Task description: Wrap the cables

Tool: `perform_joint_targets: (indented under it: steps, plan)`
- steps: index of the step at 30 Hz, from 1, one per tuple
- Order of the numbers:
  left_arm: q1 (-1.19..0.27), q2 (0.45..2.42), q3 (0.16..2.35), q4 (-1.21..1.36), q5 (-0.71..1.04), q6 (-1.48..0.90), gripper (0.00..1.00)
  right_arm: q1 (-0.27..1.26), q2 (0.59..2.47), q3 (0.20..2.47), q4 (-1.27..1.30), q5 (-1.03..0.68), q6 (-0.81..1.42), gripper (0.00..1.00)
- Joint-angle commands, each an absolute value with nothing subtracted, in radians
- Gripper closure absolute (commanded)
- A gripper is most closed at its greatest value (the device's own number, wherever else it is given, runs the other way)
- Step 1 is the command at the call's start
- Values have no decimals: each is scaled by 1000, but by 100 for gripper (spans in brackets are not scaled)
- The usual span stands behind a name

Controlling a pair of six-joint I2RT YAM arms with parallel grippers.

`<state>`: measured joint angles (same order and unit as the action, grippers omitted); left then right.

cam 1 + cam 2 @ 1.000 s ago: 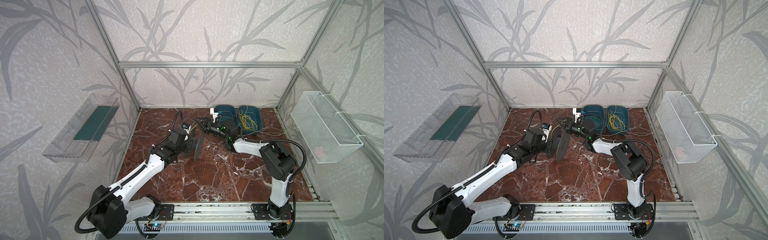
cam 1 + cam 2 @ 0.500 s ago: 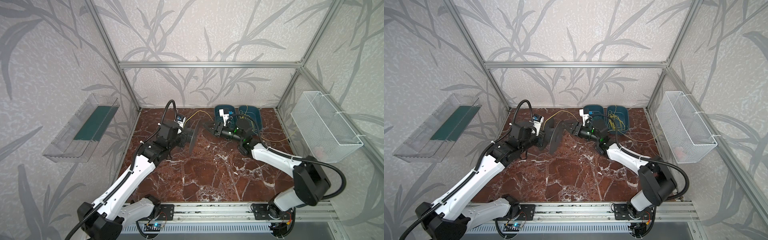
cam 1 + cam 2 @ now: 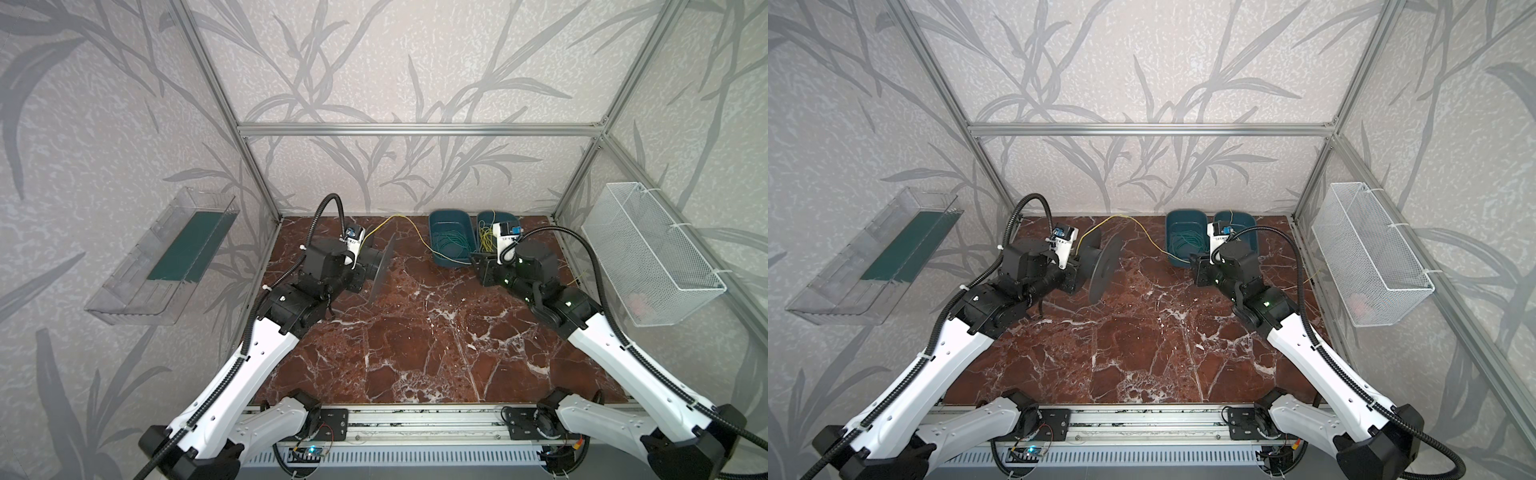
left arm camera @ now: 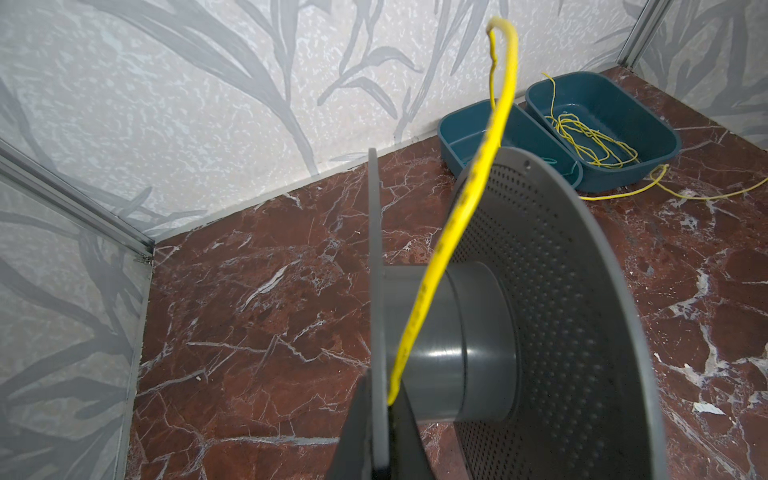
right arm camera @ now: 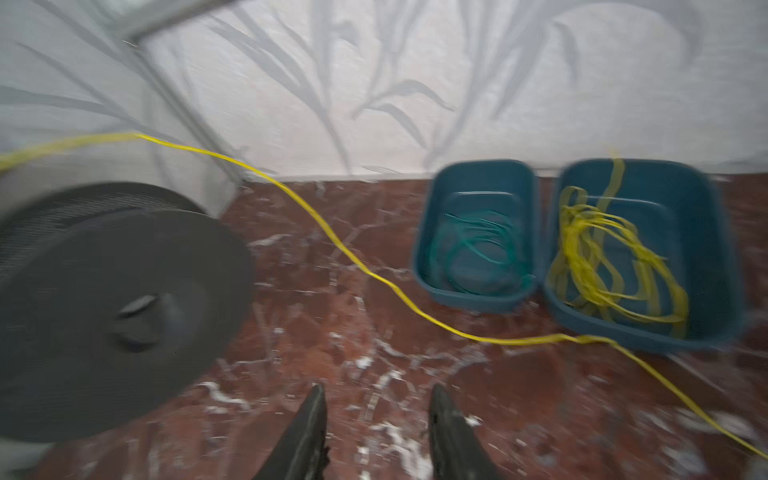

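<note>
No legible text anywhere, faint print on white wrist camera housing (image 3: 506,245) unreadable

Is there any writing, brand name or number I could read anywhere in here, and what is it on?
No text can be read clearly.
Yellow cable: faint dark print along it, too blurred to read.
White wrist camera on the right arm: a small dark line of print, too small to read.

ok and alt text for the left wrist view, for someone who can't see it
Close up, dark jaws clamp the thin near rim of a grey spool, and a yellow cable rises from that grip across its core. Behind, on a red marble floor, two teal tubs sit by the wall, one holding loose yellow cable.
</note>
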<state>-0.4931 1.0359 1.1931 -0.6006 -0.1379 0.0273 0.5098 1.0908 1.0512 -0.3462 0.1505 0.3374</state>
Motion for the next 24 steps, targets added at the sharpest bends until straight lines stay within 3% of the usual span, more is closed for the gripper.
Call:
perform_joint_targets:
  steps: [1,4,9,14,24]
  plan:
    - [-483,1007,1247,-589,-151,44,100,418,1164,1043,-527,426,185,61]
    - [-478,1006,1265,-614,-148,34,100,309,1253,1018,-487,391,137,60]
    - [-467,999,1335,-674,-192,43,100,248,1461,1081,-537,419,65,44]
    - [-453,1020,1427,-724,-179,64,100,220,1576,1077,-512,414,36,33]
    - [-419,1068,1472,-712,-178,94,100,150,1801,1185,-607,96,-23,31]
